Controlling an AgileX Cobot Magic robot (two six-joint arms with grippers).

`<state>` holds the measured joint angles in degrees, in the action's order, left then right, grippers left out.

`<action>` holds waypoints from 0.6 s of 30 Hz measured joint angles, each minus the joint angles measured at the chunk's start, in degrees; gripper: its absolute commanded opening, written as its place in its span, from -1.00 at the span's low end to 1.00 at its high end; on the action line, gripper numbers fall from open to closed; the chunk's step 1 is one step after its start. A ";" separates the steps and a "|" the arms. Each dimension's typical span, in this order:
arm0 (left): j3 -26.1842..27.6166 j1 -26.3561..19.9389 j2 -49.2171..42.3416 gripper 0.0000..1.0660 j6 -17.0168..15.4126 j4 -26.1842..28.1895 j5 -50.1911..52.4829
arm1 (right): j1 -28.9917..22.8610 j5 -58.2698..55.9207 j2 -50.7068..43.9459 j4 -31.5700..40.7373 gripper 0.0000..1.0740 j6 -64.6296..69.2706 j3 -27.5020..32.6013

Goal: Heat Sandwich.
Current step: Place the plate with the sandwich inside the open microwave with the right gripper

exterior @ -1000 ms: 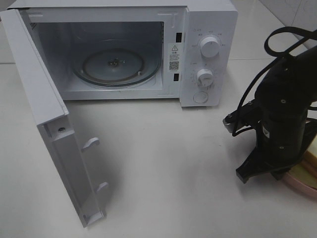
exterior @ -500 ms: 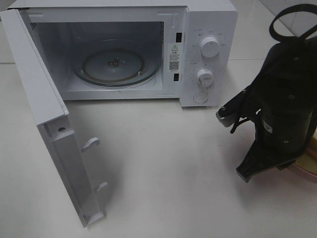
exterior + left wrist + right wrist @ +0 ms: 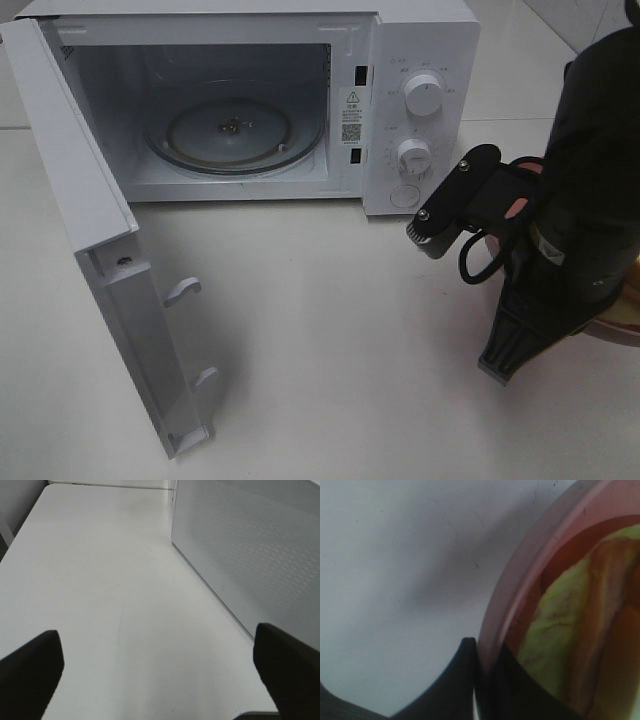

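The sandwich (image 3: 580, 625) fills the right wrist view up close, pale green and pinkish-brown layers lying on a round pink plate (image 3: 540, 565). My right gripper (image 3: 480, 655) is shut on that plate's rim, one finger on each side of it. In the high view the right arm (image 3: 590, 200) covers the sandwich, and only bits of the plate (image 3: 620, 330) show, behind the gripper and at the right edge. The white microwave (image 3: 420, 60) stands with its door (image 3: 90, 230) swung wide and its glass turntable (image 3: 235, 130) bare. My left gripper (image 3: 160, 655) is open over the table, out of the high view.
The microwave's two knobs (image 3: 424, 95) face front. The open door (image 3: 250, 545) stands just beside the left gripper. White tabletop (image 3: 330, 330) lies between the door and the right arm.
The right arm has risen and swung left toward the microwave, its wrist turning, with the plate rim in its grip. The sandwich, seen earlier at the right edge, is now covered.
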<state>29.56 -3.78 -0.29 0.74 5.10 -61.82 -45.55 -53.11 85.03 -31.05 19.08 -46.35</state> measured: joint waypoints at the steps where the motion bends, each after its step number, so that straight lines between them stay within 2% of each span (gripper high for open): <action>1: 0.00 0.00 0.00 0.84 0.00 0.00 0.00 | -1.15 -0.63 -0.92 0.00 -1.00 -2.06 0.00; 12: 0.00 0.00 0.00 0.84 0.00 0.00 0.00 | -4.35 -0.86 -4.47 0.69 -1.00 -12.38 0.00; 18: 0.00 0.00 0.00 0.84 0.00 0.00 0.00 | -4.35 0.52 -4.81 2.18 -1.00 -23.89 0.00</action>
<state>29.56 -3.78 -0.29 0.74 5.10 -61.82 -49.90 -52.60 80.21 -28.88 -4.81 -46.35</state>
